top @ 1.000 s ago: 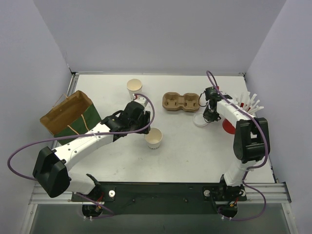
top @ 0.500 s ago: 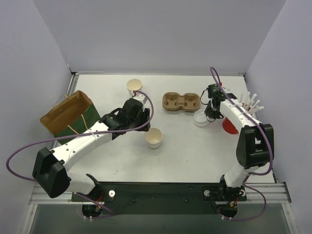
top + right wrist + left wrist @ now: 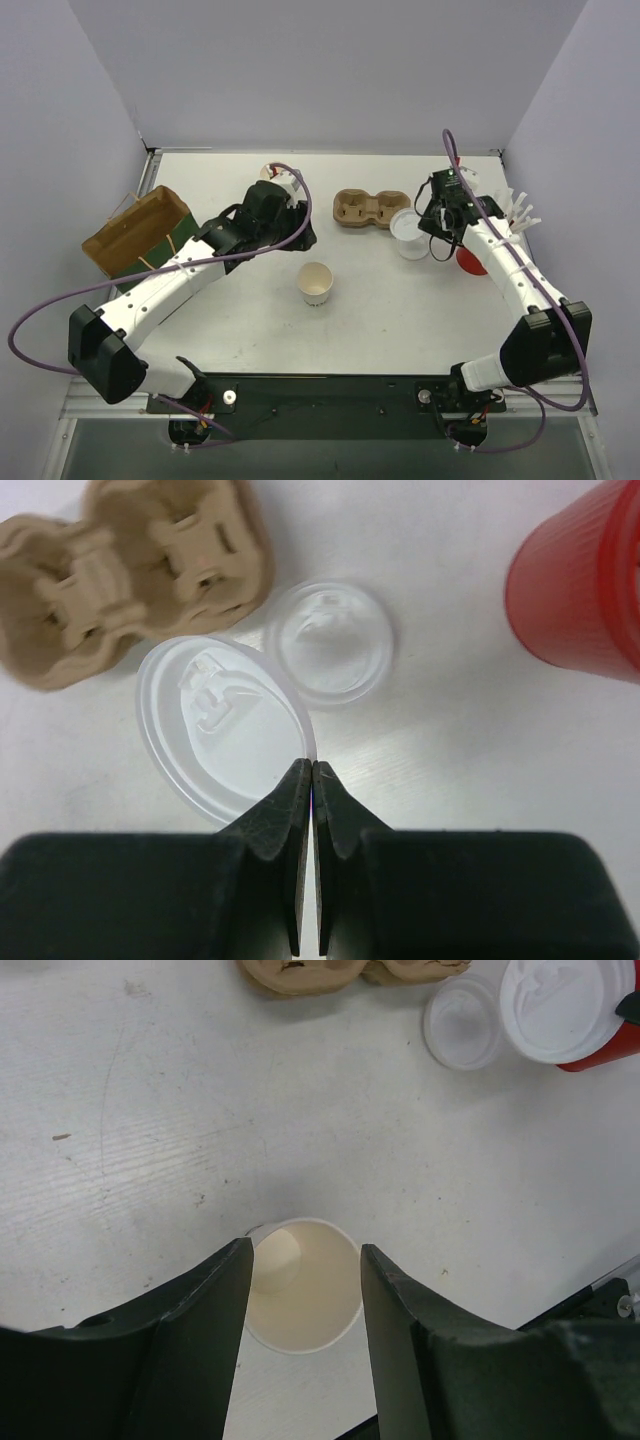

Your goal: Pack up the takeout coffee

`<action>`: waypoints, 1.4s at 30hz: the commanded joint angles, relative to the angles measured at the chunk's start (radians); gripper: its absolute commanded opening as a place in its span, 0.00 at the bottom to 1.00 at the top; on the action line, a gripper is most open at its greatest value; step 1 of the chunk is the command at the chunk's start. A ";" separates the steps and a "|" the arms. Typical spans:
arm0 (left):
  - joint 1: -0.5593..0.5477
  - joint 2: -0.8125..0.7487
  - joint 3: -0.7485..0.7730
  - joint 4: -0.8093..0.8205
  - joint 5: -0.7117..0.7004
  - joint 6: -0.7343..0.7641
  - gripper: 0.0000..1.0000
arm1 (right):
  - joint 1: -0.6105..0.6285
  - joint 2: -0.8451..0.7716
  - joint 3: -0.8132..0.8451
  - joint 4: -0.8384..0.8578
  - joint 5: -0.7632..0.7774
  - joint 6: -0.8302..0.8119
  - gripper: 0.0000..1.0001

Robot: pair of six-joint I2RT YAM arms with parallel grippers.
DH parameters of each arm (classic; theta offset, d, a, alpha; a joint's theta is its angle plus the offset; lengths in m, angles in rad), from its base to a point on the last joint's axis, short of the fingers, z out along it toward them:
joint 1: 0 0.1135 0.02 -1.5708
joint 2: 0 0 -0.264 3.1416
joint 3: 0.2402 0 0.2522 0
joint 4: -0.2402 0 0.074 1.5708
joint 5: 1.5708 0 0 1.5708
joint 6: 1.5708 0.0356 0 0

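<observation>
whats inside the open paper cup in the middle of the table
The paper cup stands open with no lid, and only its bare beige inside shows. Its own wall hides part of the floor.

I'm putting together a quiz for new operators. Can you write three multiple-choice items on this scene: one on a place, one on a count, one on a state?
1. Where is the paper bag? A) the left edge of the table B) its centre C) its right edge
2. How many white lids show? A) one B) two C) four
3. The right gripper is: A) wide open B) shut on nothing C) shut on a lid's rim

Answers: A, the paper bag lies far left in the top view; B, there is a held lid and a lying lid; C, the right gripper pinches the held lid's rim.
</observation>
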 commanded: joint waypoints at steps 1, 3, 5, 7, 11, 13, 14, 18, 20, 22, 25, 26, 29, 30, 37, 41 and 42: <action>0.005 0.020 0.069 0.031 0.076 -0.027 0.57 | 0.128 -0.089 0.035 -0.061 0.000 0.031 0.00; 0.005 0.029 0.069 0.043 0.085 -0.040 0.55 | 0.203 -0.111 0.040 -0.067 -0.006 0.057 0.00; 0.002 0.034 0.057 0.064 0.090 -0.050 0.53 | 0.258 -0.119 0.042 -0.068 -0.002 0.071 0.00; 0.000 0.038 0.041 0.075 0.093 -0.062 0.52 | 0.334 -0.120 0.054 -0.076 0.020 0.089 0.00; -0.002 0.029 0.011 0.100 0.087 -0.071 0.51 | 0.427 -0.110 0.075 -0.082 0.024 0.114 0.00; -0.002 0.025 0.003 0.103 0.084 -0.071 0.51 | 0.464 -0.106 0.091 -0.087 0.029 0.123 0.00; -0.002 0.025 -0.002 0.100 0.085 -0.071 0.51 | 0.470 -0.100 0.095 -0.085 0.026 0.128 0.00; -0.002 0.017 -0.022 0.104 0.074 -0.077 0.51 | 0.507 -0.090 0.123 -0.085 0.029 0.132 0.00; -0.002 0.012 -0.029 0.110 0.076 -0.079 0.51 | 0.524 -0.082 0.134 -0.087 0.030 0.131 0.00; -0.002 0.009 -0.035 0.120 0.077 -0.082 0.51 | 0.532 -0.074 0.138 -0.085 0.032 0.134 0.00; -0.002 -0.001 -0.042 0.117 0.077 -0.086 0.51 | 0.544 -0.068 0.138 -0.085 0.037 0.135 0.00; -0.003 -0.009 -0.042 0.114 0.074 -0.088 0.50 | 0.545 -0.068 0.137 -0.087 0.043 0.135 0.00; -0.002 -0.029 -0.045 0.089 0.048 -0.086 0.47 | 0.545 -0.070 0.138 -0.091 0.061 0.134 0.00; -0.003 -0.035 -0.046 0.084 0.048 -0.083 0.46 | 0.545 -0.070 0.140 -0.093 0.067 0.132 0.00; -0.005 -0.084 -0.040 0.064 0.030 -0.073 0.40 | 0.555 -0.048 0.167 -0.116 0.089 0.125 0.00; -0.011 -0.052 -0.031 0.072 0.041 -0.068 0.41 | 0.573 -0.040 0.187 -0.119 0.092 0.123 0.00; -0.012 -0.047 -0.029 0.081 0.041 -0.070 0.41 | 0.579 -0.040 0.190 -0.118 0.093 0.125 0.00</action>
